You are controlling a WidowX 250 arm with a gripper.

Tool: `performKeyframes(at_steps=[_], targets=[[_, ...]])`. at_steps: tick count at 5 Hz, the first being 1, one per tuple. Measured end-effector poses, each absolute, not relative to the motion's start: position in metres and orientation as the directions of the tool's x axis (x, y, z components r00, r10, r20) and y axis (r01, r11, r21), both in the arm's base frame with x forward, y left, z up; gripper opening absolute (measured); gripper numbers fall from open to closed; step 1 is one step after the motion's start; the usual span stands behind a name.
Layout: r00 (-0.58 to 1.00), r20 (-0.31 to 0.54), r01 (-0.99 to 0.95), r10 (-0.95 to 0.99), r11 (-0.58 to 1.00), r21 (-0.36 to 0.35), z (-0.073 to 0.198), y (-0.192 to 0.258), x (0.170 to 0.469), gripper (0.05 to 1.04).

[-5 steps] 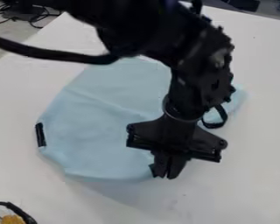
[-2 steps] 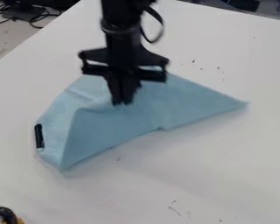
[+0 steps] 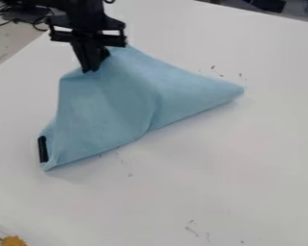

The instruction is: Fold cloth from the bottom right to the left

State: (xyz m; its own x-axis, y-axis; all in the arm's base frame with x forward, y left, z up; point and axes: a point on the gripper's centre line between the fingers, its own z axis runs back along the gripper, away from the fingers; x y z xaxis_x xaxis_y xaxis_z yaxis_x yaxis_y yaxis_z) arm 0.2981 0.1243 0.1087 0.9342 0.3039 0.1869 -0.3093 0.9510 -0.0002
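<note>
- As I see it from the camera, the gripper (image 3: pixel 90 69) is at the upper left of the view, hanging down over the counter (image 3: pixel 214 168) with its tips at the cloth's upper-left edge.
- Fingers (image 3: pixel 84 55): closed on the cloth (image 3: pixel 111 101), pinching it at that edge.
- Arm (image 3: pixel 86 8): I have it coming in from the top edge, upper left.
- Cloth: light blue, on the counter, left of centre and up in my view. Folded over into a rough triangle: one corner out to the right, one at lower left, upper part by the fingers.
- I get a soft curved crease running down the middle to the long lower edge, where the outline has a slight bend.
- Black strip (image 3: pixel 43 149): upright in my view, touching the cloth's left edge near the lower-left corner.
- Counter: white, a few small dark marks right of the cloth and below it.
- Cables (image 3: pixel 37 21): tangled, top left, beyond the counter edge.
- Yellow object (image 3: pixel 14 241): bottom-left corner, partly cut off; I can't tell what it is.
</note>
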Motion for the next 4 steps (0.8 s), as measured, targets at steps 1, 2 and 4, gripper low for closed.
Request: performKeyframes(at_steps=[1,2,4], targets=[[0.935,0.179,-0.303,0.306,0.952,-0.041,0.09,0.138,0.3,0.093],[0.935,0.159,-0.304,0.317,0.948,-0.099,0.071,0.134,0.301,0.26],[0.952,0.121,-0.268,0.281,0.957,-0.113,0.058,0.135,0.306,0.843]])
